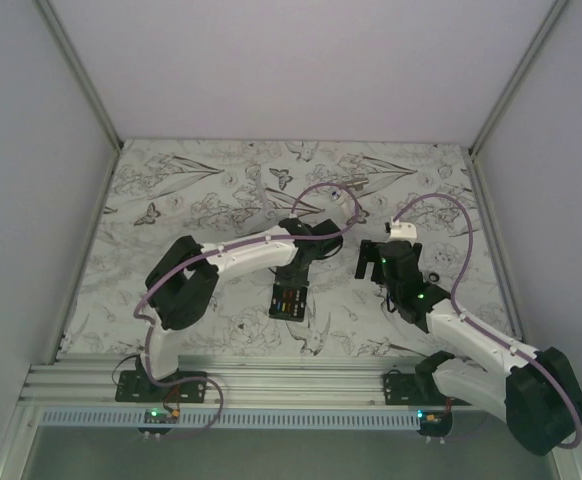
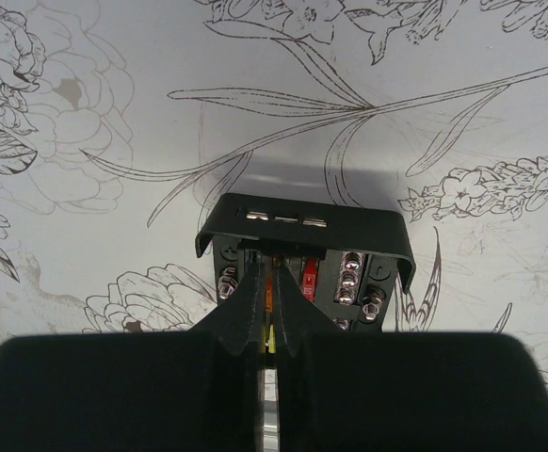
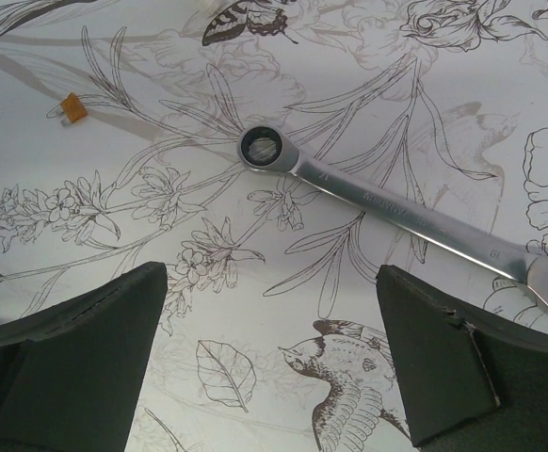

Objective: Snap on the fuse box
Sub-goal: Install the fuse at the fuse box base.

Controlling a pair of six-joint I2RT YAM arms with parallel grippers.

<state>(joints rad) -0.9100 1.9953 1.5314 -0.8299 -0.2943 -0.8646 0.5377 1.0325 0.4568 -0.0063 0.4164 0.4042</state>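
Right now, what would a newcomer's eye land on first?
The black fuse box near the middle of the flower-printed table, coloured fuses showing, with the shut left gripper right over it. Next, the silver wrench lying diagonally beneath the wide-open right gripper, a small orange piece nearby.

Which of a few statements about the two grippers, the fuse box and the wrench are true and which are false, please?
1. The left gripper is shut, right over the fuse box. True.
2. The right gripper is closed on the wrench. False: it is open, and the wrench lies unheld on the table beyond it.
3. The wrench rests on top of the fuse box. False: it lies flat on the table by itself.
4. A small orange piece lies on the table, apart from the wrench. True.
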